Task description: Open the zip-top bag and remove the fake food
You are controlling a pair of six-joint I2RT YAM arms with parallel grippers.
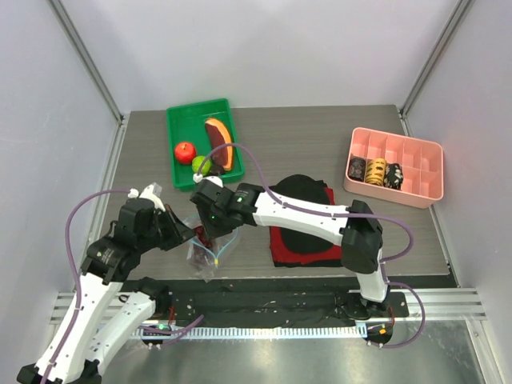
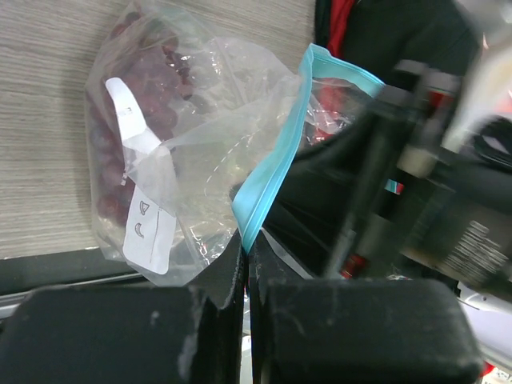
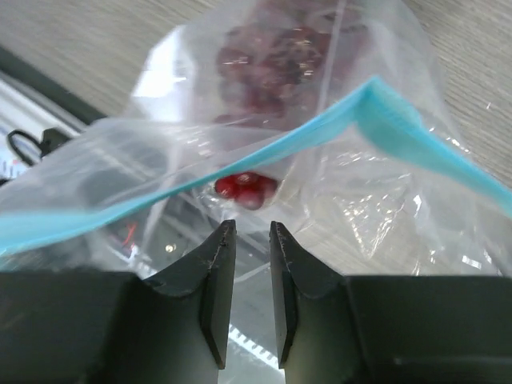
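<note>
The clear zip-top bag [image 1: 211, 253] hangs just above the table's near left, its blue-teal zip strip [image 2: 276, 164] parted. Dark purple grapes [image 2: 136, 96] lie in its far end, also seen in the right wrist view [image 3: 272, 56]. My left gripper [image 2: 246, 244] is shut on the zip strip at one side of the mouth. My right gripper [image 3: 252, 228] is narrowly open and empty at the mouth, a small red grape cluster [image 3: 244, 186] just ahead of its tips. The red apple [image 1: 185, 151], eggplant, banana [image 1: 218, 142] and green piece [image 1: 200, 164] lie in the green tray [image 1: 178, 120].
A black and red cloth [image 1: 308, 240] lies under the right arm, right of the bag. A pink divided box [image 1: 436, 172] with dark and yellow items stands at the far right. The table's near edge and metal rail run just in front of the bag.
</note>
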